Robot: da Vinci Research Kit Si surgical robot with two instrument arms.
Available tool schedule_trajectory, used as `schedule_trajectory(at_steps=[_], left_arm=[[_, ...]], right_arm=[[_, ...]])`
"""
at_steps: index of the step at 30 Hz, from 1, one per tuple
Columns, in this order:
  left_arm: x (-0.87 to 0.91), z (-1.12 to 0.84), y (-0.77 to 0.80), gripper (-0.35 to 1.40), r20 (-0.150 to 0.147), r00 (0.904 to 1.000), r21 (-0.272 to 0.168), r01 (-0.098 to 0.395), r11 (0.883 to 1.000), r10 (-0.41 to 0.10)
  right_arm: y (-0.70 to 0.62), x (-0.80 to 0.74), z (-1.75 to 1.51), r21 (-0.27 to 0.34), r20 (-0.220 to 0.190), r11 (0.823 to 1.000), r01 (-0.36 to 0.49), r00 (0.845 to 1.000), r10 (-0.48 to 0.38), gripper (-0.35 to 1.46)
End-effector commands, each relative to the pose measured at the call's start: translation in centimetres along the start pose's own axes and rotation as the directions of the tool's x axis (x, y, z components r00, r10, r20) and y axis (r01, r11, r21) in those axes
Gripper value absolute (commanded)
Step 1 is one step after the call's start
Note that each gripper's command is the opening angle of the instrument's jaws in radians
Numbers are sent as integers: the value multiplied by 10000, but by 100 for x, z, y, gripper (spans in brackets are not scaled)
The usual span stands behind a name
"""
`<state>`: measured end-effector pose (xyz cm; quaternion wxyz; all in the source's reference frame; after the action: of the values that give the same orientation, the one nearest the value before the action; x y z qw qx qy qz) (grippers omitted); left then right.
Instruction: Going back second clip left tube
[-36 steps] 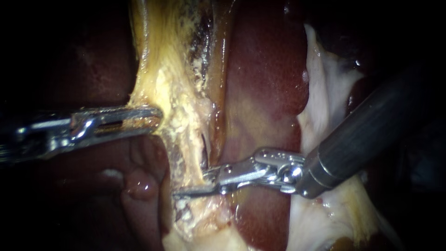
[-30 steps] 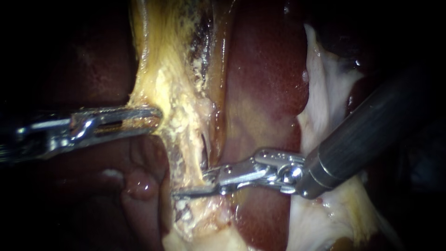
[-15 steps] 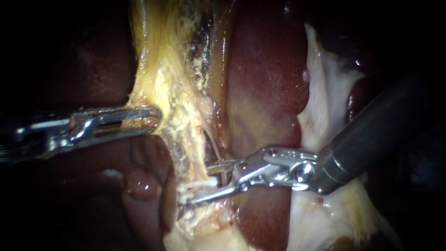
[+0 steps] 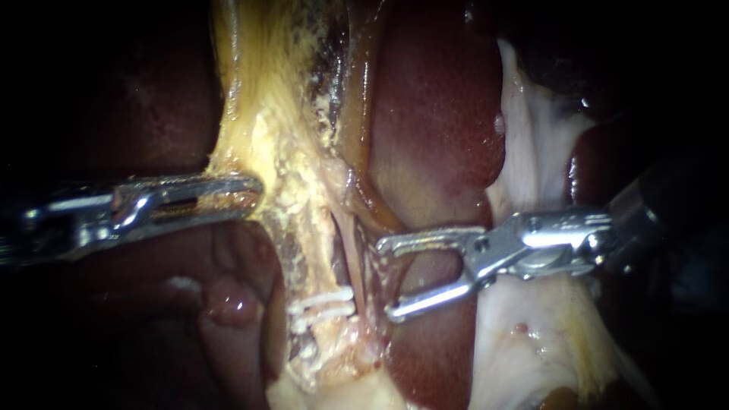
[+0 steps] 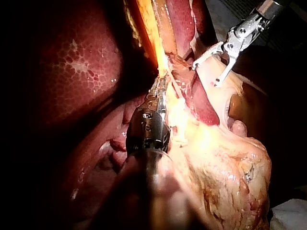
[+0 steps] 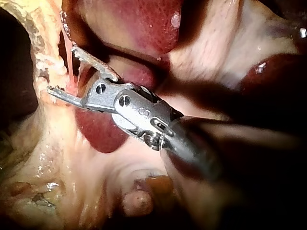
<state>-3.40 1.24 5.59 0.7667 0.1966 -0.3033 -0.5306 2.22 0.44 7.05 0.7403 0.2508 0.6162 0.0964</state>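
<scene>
Right instrument point(image 4: 387, 279): jaws open, empty, just beside the tube point(image 4: 313, 258) with the white clip point(image 4: 334, 294). Left instrument point(image 4: 254, 190): jaws clamped on yellow tissue point(image 4: 250, 129).

We count two instruments, the left instrument point(image 4: 254, 190) and the right instrument point(image 4: 384, 278), and two white clip bars point(image 4: 326, 297) on one tube point(image 4: 323, 266) (one clip or two, we cannot tell).
</scene>
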Motion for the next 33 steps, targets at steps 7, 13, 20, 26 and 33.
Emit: schedule_trajectory(at_steps=[7,13,20,26,33], left_arm=[[5,10,5,-35,20,10000,1,-39,10000,39],[22,41,17,-35,-21,9998,153,-207,9997,207],[41,88,29,-35,-466,9987,208,-172,9996,182],[51,119,22,-35,-774,9968,370,-175,9992,203],[52,122,20,-35,-843,9962,438,-181,9989,217]], right_arm=[[0,18,-26,-293,-28,9981,541,9985,-542,60],[0,18,-26,-386,15,9960,807,9967,-807,60],[0,18,-26,-381,42,9925,1160,9933,-1159,60],[0,18,-26,-387,53,9911,1275,9918,-1274,60],[-1,19,-25,-398,35,9895,1388,9903,-1388,60]])
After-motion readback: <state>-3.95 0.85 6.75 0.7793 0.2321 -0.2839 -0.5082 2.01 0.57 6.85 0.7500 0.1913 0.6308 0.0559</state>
